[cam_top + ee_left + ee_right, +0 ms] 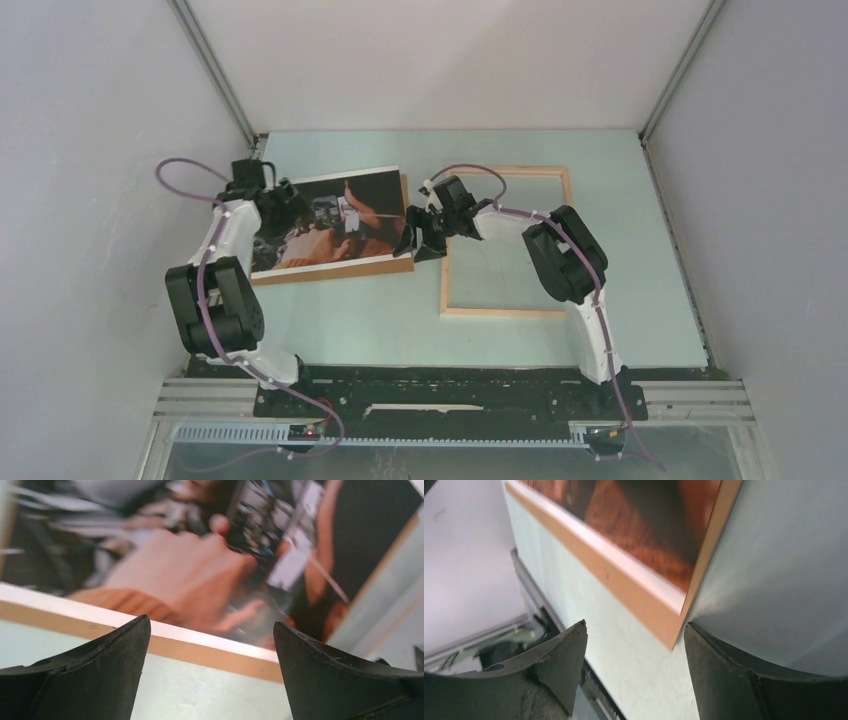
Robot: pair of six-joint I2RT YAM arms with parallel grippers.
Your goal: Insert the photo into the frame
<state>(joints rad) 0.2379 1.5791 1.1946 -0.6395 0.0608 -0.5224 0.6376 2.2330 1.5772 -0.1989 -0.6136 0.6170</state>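
Left gripper (210, 630) gapes wide at the edge of the photo (335, 220); right gripper (634, 630) is open and empty too. I'll pinch the photo alone, never the backing board (340, 270) underneath.

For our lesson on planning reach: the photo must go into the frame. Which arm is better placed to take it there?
Probably right: the right pincer, open, sits at a corner of the photo, beside the frame; the left pincer, also open, is at its far side.
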